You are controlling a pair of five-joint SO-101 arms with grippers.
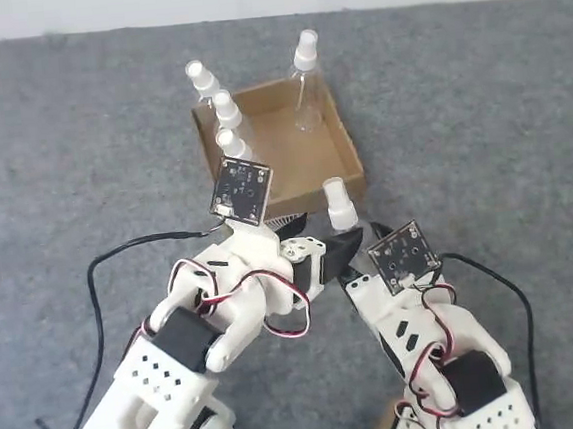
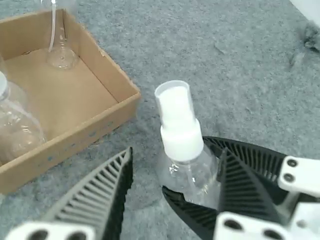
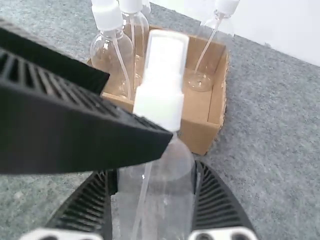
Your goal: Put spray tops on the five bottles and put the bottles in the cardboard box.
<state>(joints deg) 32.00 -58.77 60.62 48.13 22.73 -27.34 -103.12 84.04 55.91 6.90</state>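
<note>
The fifth bottle (image 2: 186,172) is standing roughly upright just outside the box (image 1: 349,149), by the box corner nearest the arms. A white spray top (image 2: 177,120) is sitting on its neck. The right gripper (image 3: 150,192) is clasping this bottle around its clear body, one dark ribbed finger pressing on each side. Whether the bottle's base is resting on the floor or hanging above it cannot be told, as a finger is covering it.

The left gripper (image 2: 175,155) is hanging released beside the same box corner, its fingers spread wide to either side of the fifth bottle. The finger nearer the box is keeping apart from the bottle. Whether the other finger is touching it cannot be told.

Inside the box, three bottles (image 1: 225,109) are standing in a row along the wall farthest from the fifth bottle, each wearing a white top. A fourth bottle (image 1: 305,82), also topped, is standing in the box's far corner, apart from the row.

The box is sitting on grey carpet (image 1: 476,87). A black cable (image 1: 96,276) is looping over the carpet well away from the box, beside the left arm.
</note>
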